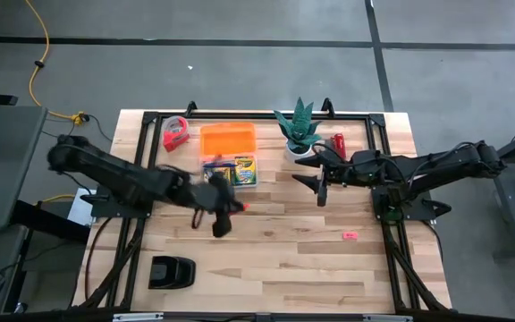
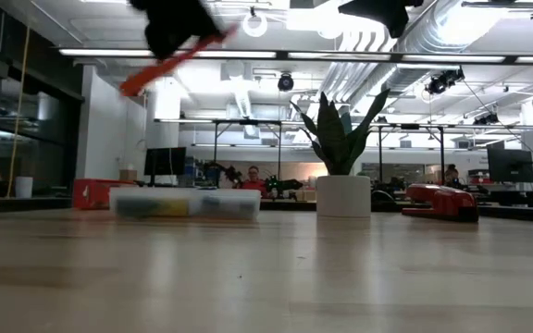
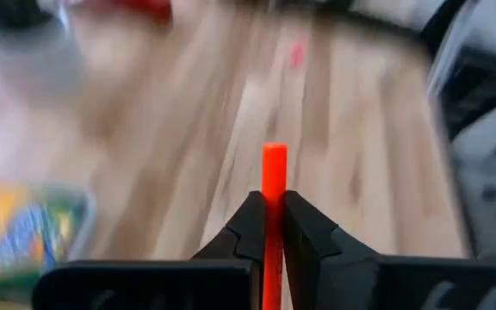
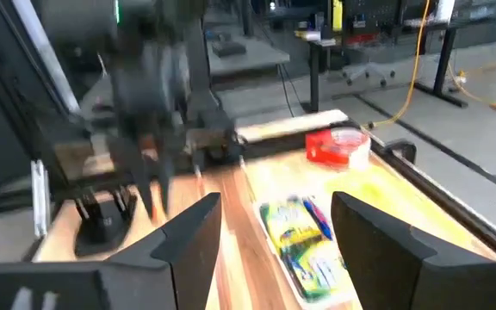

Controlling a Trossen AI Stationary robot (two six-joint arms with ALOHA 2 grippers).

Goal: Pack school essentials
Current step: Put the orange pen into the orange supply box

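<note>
Holding an orange-red stick (image 3: 273, 185) between closed fingers, the left gripper (image 1: 226, 211) hangs above the left-centre of the wooden table (image 1: 275, 259), just in front of the clear case (image 1: 231, 170). The left wrist view shows the stick clamped upright between the two dark fingers (image 3: 313, 237), a detail reduced to a small red tip in the high view. The low view shows the same stick (image 2: 169, 62) tilted and raised well clear of the table top.

The right gripper (image 4: 274, 228) hovers over the far right-centre of the table, near the potted plant (image 1: 299, 132); its fingers are spread wide with nothing between them, as the right wrist view makes plain. That view also shows the case's contents closely: yellow-and-green crayon boxes (image 4: 304, 245) and a blue pen (image 4: 319, 217) lying inside. The high view shows the crayon boxes (image 1: 242, 168) in the case beside its open orange lid (image 1: 228, 140).

A tiny pink eraser (image 1: 350, 235) lies on the right part of the table, well apart from both grippers. The squat black object (image 1: 172, 272) sits at the near left.
</note>
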